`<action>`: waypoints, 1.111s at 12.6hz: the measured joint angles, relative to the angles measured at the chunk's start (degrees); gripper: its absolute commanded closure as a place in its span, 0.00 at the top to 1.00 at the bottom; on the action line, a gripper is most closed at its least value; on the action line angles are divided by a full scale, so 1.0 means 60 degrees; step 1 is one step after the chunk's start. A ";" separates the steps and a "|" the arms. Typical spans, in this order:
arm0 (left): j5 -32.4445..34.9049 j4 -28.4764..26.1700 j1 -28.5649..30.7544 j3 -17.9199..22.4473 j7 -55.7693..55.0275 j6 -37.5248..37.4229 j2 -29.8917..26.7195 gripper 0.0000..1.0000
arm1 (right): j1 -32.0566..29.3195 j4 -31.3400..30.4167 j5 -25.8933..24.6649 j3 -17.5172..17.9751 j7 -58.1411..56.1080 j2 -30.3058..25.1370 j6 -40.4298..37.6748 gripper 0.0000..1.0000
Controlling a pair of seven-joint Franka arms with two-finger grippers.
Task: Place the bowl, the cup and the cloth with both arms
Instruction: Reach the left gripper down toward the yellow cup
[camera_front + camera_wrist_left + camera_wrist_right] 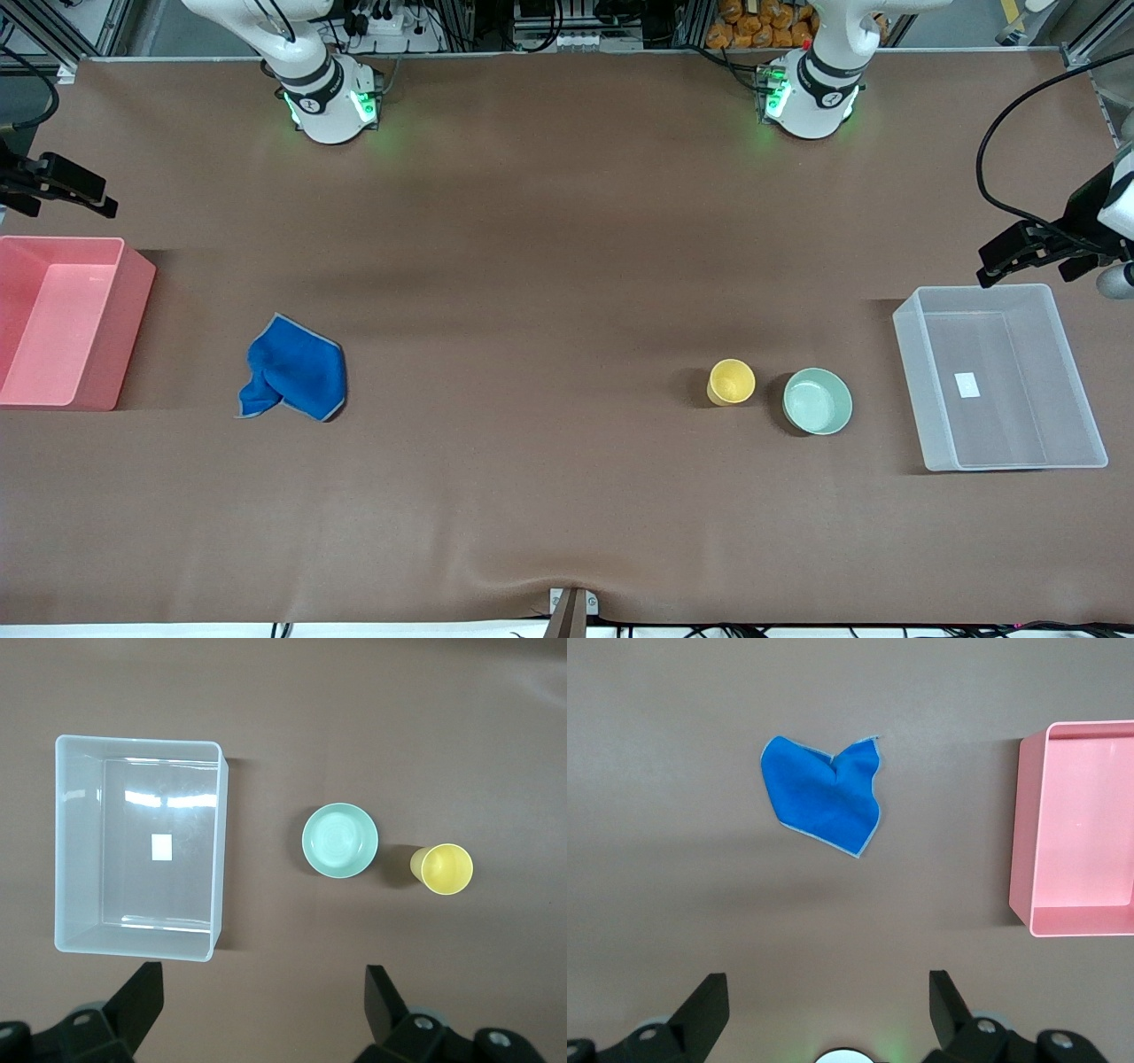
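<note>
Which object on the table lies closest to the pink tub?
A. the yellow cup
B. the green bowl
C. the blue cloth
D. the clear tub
C: the blue cloth lies beside the pink tub at the right arm's end of the table, while the yellow cup, green bowl and clear tub all sit toward the left arm's end.
</note>
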 measured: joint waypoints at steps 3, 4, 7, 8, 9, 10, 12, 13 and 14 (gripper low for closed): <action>-0.0001 -0.0001 0.0000 0.0000 0.0000 -0.0011 0.0001 1.00 | 0.0000 -0.0002 0.0000 -0.0004 0.0003 0.0000 0.0000 1.00; -0.0007 -0.0003 0.0000 0.0000 0.0000 -0.0016 0.0003 1.00 | 0.0000 -0.0003 0.0000 -0.0004 0.0003 0.0000 0.0000 1.00; -0.0020 -0.0036 -0.0001 0.0000 0.0000 -0.0038 0.0075 1.00 | -0.0001 -0.0005 0.0000 -0.0026 0.0009 0.0001 -0.0003 1.00; -0.0066 -0.0084 -0.0006 -0.0002 0.0000 -0.0052 0.0112 1.00 | -0.0005 -0.0006 0.0000 -0.0051 0.0009 0.0001 -0.0008 1.00; -0.0169 -0.0144 -0.0032 -0.0008 -0.0001 -0.0059 0.0180 1.00 | -0.0019 -0.0006 0.0000 -0.0079 0.0011 0.0001 -0.0029 1.00; -0.0242 -0.0183 -0.0076 -0.0029 -0.0018 -0.0057 0.0321 1.00 | -0.0059 -0.0005 0.0000 -0.0116 0.0011 0.0001 -0.0094 1.00; -0.0304 -0.0185 -0.0149 -0.0132 -0.0111 0.0143 0.0714 1.00 | -0.0152 -0.0002 0.0000 -0.0222 0.0010 0.0001 -0.0281 1.00; -0.0332 -0.0183 -0.0183 -0.0162 -0.0124 0.0322 0.0892 1.00 | -0.0167 -0.0001 0.0000 -0.0252 0.0010 0.0001 -0.0296 1.00; -0.0356 -0.0187 -0.0238 -0.0180 -0.0125 0.0428 0.1102 1.00 | -0.0167 -0.0001 0.0000 -0.0261 0.0010 0.0001 -0.0303 1.00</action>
